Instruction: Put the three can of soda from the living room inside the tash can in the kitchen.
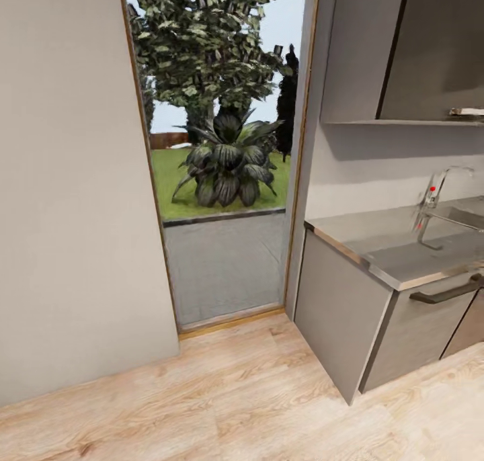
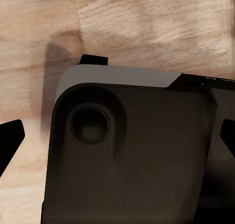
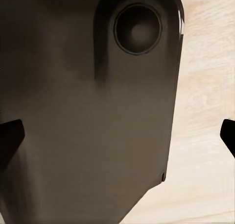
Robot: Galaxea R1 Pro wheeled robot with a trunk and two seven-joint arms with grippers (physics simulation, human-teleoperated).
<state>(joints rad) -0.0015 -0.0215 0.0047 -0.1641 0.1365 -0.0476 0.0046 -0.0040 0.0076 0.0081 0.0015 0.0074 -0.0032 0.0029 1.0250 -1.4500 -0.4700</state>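
Nearest, both wrist views looked down on the robot's dark base (image 2: 127,155) over the wood floor (image 1: 222,394). The left gripper (image 2: 117,138) and right gripper (image 3: 120,133) showed fingertips spread wide, holding nothing. Beyond stood the kitchen counter (image 1: 396,253) with a tap (image 1: 433,199), then a glass door (image 1: 222,179) onto a garden. No soda cans or bin appeared here. Risk: the base clipping the counter's corner when turning.

Floor (image 1: 222,400) open; cabinet (image 1: 349,313) rt, wall (image 1: 67,179) lft.
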